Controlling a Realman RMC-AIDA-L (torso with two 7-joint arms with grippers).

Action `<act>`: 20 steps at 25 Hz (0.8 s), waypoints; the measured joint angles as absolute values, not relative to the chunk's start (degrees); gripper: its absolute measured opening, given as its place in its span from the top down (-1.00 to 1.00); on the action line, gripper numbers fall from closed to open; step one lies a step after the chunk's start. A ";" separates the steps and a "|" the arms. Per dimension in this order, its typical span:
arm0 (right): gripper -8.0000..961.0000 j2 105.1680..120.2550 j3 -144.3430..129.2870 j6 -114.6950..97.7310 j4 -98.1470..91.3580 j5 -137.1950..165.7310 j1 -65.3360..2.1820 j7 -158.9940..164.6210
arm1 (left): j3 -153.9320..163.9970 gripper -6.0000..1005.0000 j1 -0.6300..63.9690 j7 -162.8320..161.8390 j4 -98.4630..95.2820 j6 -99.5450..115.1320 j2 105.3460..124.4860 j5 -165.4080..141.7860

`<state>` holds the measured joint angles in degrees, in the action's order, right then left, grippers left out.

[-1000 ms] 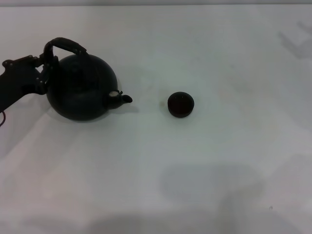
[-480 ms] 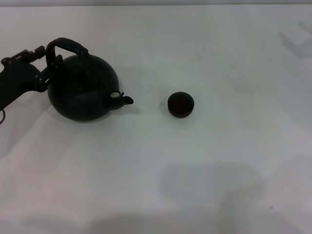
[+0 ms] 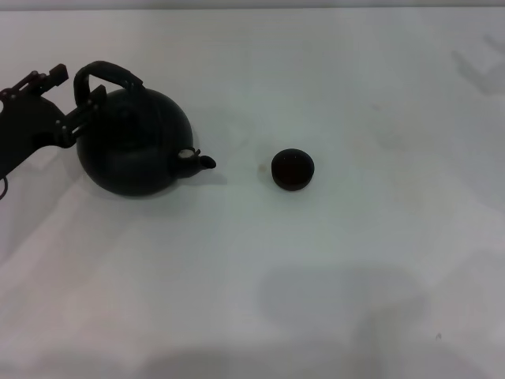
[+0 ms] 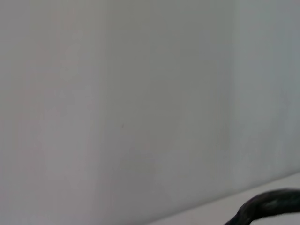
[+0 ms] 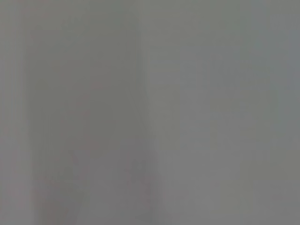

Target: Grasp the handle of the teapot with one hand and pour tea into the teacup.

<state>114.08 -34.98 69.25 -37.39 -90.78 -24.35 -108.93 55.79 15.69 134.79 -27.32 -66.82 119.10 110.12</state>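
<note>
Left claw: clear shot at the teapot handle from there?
Probably yes. The left claw sits right beside the handle at the teapot, with nothing between them; the teacup stands well apart.

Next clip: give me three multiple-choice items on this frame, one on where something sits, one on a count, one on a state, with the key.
1. Where is the teacup relative to the teapot?
A. On the spout side, apart from it
B. Behind the handle
C. Touching its body

2. How many teacups stand on the table?
A. One
B. Two
C. Three

3. How does the teapot stand?
A. Tipped over the cup
B. Upright on the table
C. Lying on its side

Key: 1 A, the spout points toward the cup across bare table. 2 A, only one small dark cup shows. 3 B, the handle arches on top, with the left end effector at its far-side end. The right end effector is out of view.
</note>
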 joint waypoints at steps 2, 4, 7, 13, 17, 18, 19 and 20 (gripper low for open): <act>-0.63 114.08 -34.98 69.27 -37.53 -90.79 -24.27 -108.85 | 55.76 -0.36 15.21 135.75 -27.22 -68.59 119.09 110.85; -0.63 114.08 -34.98 69.37 -37.61 -90.79 -24.19 -108.74 | 55.74 -0.38 14.35 136.75 -27.08 -70.51 119.07 111.77; -0.63 114.08 -34.98 69.46 -37.66 -90.79 -24.07 -108.69 | 55.67 -0.38 12.65 138.55 -26.84 -73.12 119.07 113.30; -0.63 114.00 -34.60 69.49 -37.70 -90.79 -23.49 -108.93 | 55.63 -0.38 7.40 141.22 -25.42 -76.12 119.04 119.19; -0.63 113.99 -34.29 69.47 -37.71 -90.96 -22.48 -109.22 | 55.63 -0.38 3.63 144.01 -23.80 -76.75 118.92 126.75; -0.63 113.99 -34.23 69.41 -37.71 -91.08 -22.11 -109.45 | 55.63 -0.37 2.84 144.60 -23.50 -76.82 118.91 128.95; -0.63 114.04 -34.08 69.30 -37.65 -91.28 -21.68 -109.82 | 55.63 -0.37 2.20 145.02 -23.31 -76.98 118.90 131.07; -0.63 114.15 -33.65 69.16 -37.47 -91.43 -21.28 -110.31 | 55.63 -0.37 1.64 145.26 -23.06 -77.08 118.90 132.85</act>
